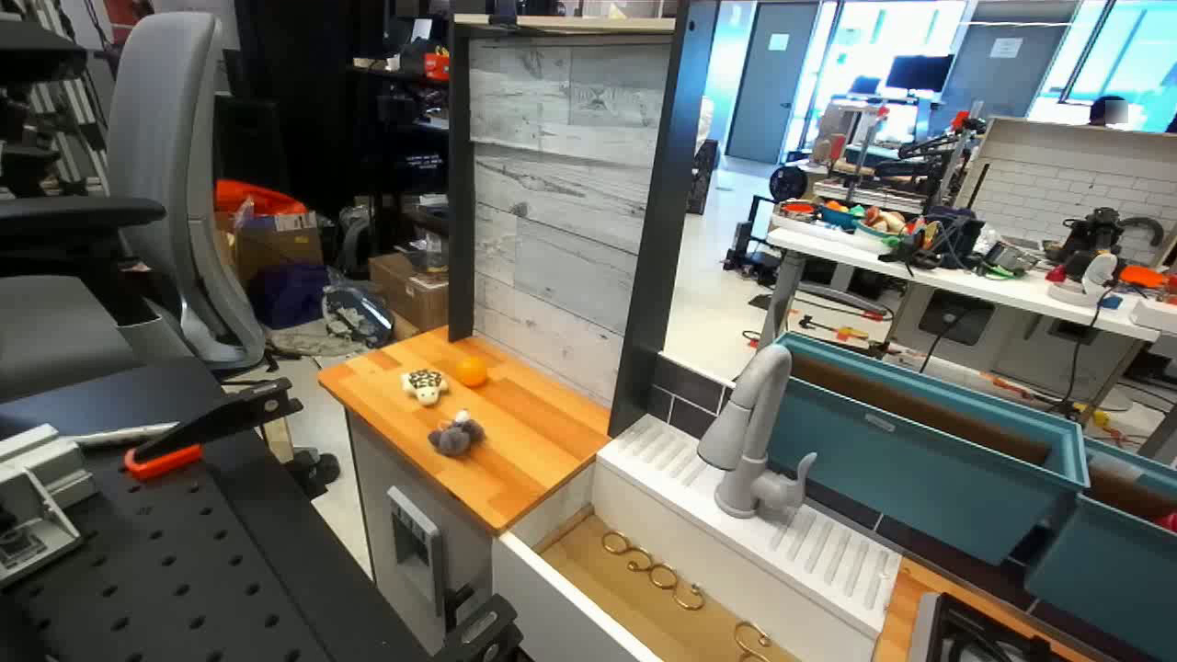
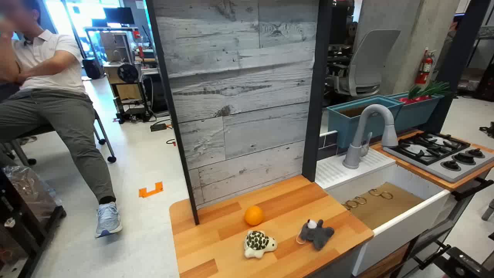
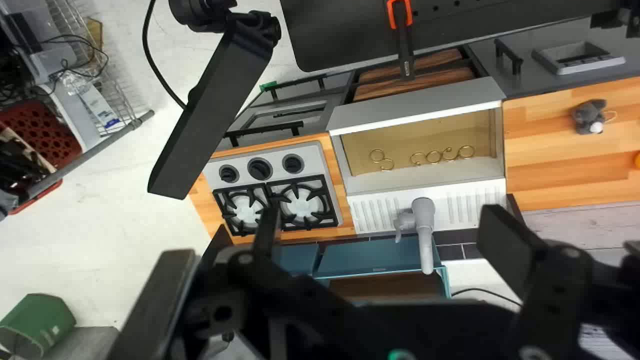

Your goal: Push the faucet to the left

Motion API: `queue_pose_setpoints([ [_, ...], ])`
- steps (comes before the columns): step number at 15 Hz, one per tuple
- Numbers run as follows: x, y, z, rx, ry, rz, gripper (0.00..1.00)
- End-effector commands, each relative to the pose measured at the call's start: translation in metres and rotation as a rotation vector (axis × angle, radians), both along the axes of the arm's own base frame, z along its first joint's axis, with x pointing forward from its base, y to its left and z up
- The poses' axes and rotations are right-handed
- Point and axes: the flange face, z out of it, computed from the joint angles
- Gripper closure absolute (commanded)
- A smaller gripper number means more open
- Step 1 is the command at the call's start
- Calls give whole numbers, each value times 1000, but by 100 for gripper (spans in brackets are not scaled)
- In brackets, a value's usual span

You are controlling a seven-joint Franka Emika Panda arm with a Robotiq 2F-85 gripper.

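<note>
The grey faucet [image 1: 761, 418] stands on the white ribbed ledge behind the sink, with a curved neck, a tapering spout head and a small side lever. It also shows upright in an exterior view [image 2: 361, 133]. In the wrist view the faucet [image 3: 425, 217] is seen from above, its spout head toward the sink and its lever on the stove side. My gripper [image 3: 385, 225] is open and empty, its black fingers wide apart in the picture on either side of the faucet. It appears well above the faucet, not touching it. The gripper does not show in either exterior view.
The sink basin [image 2: 386, 208] holds several brass rings. A stove [image 3: 272, 187] is beside it. Teal planters [image 1: 929, 441] stand behind the faucet. A wooden counter [image 2: 216, 255] bears an orange [image 2: 254, 215], a toy turtle [image 2: 259, 244] and a grey plush [image 2: 317, 234], beside a grey plank panel [image 1: 565, 184].
</note>
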Motion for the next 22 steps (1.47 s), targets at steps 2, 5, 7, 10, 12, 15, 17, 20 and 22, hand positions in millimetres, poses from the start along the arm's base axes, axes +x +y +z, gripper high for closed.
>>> queue_pose_setpoints([
  [2,0,0,1,0,1,0,0],
  [5,0,0,1,0,1,0,0],
  [7,0,0,1,0,1,0,0],
  [10,10,1,-4,-15,8,10,0],
  [12,27,5,-15,-22,30,28,0],
  [15,63,13,-38,-31,77,65,0],
  [17,90,18,-58,-54,115,95,0],
  [20,130,18,-88,-115,208,154,0],
  [22,158,13,-109,-115,268,186,0],
])
